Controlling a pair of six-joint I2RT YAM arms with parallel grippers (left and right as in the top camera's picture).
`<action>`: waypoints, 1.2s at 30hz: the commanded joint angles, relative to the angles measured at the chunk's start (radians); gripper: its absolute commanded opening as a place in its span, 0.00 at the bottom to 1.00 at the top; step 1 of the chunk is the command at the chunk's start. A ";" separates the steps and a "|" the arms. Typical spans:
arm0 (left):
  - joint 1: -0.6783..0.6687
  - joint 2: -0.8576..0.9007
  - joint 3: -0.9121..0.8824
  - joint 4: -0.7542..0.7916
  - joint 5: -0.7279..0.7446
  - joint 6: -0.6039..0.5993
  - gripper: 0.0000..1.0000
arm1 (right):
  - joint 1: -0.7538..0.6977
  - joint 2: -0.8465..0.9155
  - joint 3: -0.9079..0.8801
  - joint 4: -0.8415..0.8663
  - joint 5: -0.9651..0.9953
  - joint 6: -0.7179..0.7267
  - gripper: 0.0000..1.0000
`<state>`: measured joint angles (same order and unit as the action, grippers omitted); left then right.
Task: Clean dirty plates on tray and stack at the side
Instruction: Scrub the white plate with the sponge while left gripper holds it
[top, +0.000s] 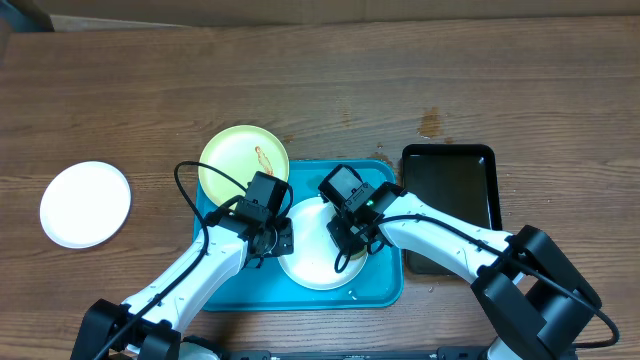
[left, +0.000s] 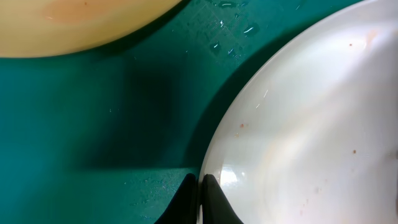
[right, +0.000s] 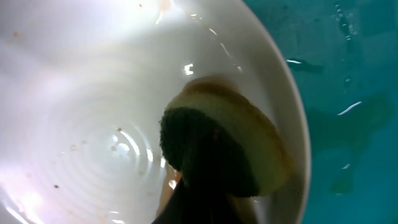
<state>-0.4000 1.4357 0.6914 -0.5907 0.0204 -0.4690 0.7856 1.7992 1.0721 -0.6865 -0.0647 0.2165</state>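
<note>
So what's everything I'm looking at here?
wooden table: one, brown, under everything
large rectangular turquoise plastic tray: one, turquoise, centre of the table
round shallow white plates: two, white, one in the turquoise tray, one on the table at far left
round shallow yellow-green plate: one, pale yellow-green with an orange-brown smear, overlapping the turquoise tray's far left corner
glossy black rectangular tray: one, black, right of the turquoise tray
sponge: one, yellow with a dark side, on the white plate in the tray
left gripper: one, black, pinching that plate's rim
right gripper: one, black, holding the sponge
</note>
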 joint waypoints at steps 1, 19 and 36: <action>-0.008 0.003 -0.018 0.001 0.000 -0.010 0.04 | 0.005 -0.002 -0.025 0.019 -0.115 0.079 0.04; -0.008 0.003 -0.018 0.000 -0.001 -0.010 0.04 | -0.167 -0.091 0.090 0.135 -0.559 0.229 0.04; -0.008 0.003 -0.018 0.000 -0.001 -0.010 0.04 | -0.122 -0.087 -0.105 0.089 -0.251 0.316 0.04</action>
<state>-0.4000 1.4357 0.6914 -0.5900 0.0223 -0.4690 0.6533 1.6951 1.0054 -0.6350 -0.3725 0.4850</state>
